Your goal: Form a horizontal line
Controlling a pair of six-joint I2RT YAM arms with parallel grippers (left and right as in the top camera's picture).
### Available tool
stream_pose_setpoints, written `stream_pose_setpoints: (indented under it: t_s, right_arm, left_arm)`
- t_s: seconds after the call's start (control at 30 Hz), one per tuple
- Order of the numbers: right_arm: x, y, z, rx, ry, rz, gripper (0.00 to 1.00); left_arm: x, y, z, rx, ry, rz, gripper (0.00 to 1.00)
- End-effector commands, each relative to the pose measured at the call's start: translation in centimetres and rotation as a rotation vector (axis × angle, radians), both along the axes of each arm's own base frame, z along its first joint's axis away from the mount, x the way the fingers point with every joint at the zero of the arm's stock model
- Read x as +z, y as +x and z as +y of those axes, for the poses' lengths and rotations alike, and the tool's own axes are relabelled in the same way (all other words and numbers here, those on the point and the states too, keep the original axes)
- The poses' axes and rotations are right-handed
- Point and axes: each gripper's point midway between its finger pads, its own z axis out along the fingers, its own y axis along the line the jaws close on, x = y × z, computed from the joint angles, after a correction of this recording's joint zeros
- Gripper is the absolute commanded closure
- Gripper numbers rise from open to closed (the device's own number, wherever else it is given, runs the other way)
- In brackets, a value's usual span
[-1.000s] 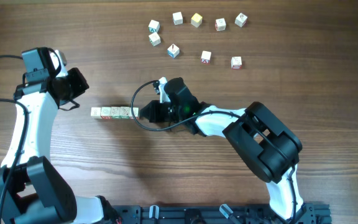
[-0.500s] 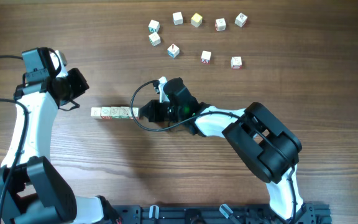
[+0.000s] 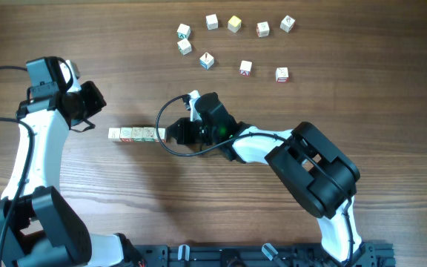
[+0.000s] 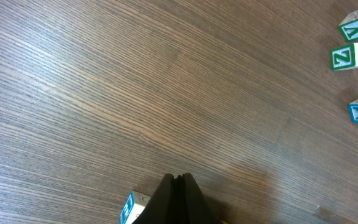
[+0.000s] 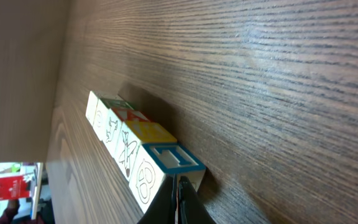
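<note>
The horizontal line (image 3: pixel 136 134) of five cubes lies edge to edge, left of the middle of the table (image 3: pixel 161 204). The right gripper (image 5: pixel 178 186), its fingers pinched together on nothing, sits at the line's right end, touching it or nearly so. It is probably there as a blunt pusher to square the row. The left gripper (image 4: pixel 178 180), also closed and empty, hovers near the left end. Loose cubes (image 3: pixel 207 60) lie on the far side of the table. No container is in view.

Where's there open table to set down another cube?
Bare wood: the far-left corner, between the left tool and the loose cubes; the near strip below the horizontal line, between left arm and right arm; the right edge beyond that arm. Crowded: among the loose cubes, and the line's right end, where the right tool sits.
</note>
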Motion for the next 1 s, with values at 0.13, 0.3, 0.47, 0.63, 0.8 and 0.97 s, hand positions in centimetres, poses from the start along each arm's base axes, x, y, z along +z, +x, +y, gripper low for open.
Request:
stream_pose_setpoints:
  t_s: [0.13,0.3,0.47,0.63,0.8,0.97]
  right_arm:
    - [-1.5,-0.3,-0.1,-0.001,-0.035,-0.011,0.96]
    - [-1.3,-0.5,0.2,0.005,-0.028,-0.019,0.96]
    - [-1.3,-0.4,0.2,0.004,-0.027,-0.02,0.96]
    - [-1.3,-0.2,0.1,-0.008,-0.031,-0.032,0.96]
    - [-1.9,0.4,-0.5,-0.049,-0.069,-0.04,0.96]
    - [-2.7,1.2,-1.7,-0.094,-0.11,-0.024,0.96]
  left_arm:
    - [0.4,0.1,0.3,-0.003,0.015,-0.009,0.96]
    - [0.4,0.1,0.3,-0.004,0.015,-0.009,0.96]
    - [0.4,0.1,0.3,-0.004,0.015,-0.009,0.96]
    - [0.4,0.1,0.3,-0.003,0.015,-0.009,0.96]
    - [0.4,0.1,0.3,-0.003,0.015,-0.009,0.96]
    - [0.4,0.2,-0.2,-0.016,0.014,-0.01,0.96]
